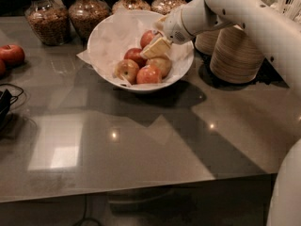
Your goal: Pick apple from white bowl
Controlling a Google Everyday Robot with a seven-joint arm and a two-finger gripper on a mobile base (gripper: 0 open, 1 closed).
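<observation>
The white bowl (107,36), lined with crumpled white paper, stands at the back middle of the table and holds several apples. A medium red apple (147,37) lies at the back of the pile. A smaller, darker red apple (135,55), a pale yellow one (163,66) and two red-orange ones (149,75) lie in front of it. My gripper (157,46) reaches into the bowl from the right. Its cream tip sits right against the medium red apple, just above the pale yellow one. It partly hides that red apple.
Stacks of tan disposable bowls (237,53) stand right of the white bowl, under my arm. Glass jars of food (43,18) line the back edge. A red apple (11,54) lies at the far left, and a dark cable (5,100) lies below it.
</observation>
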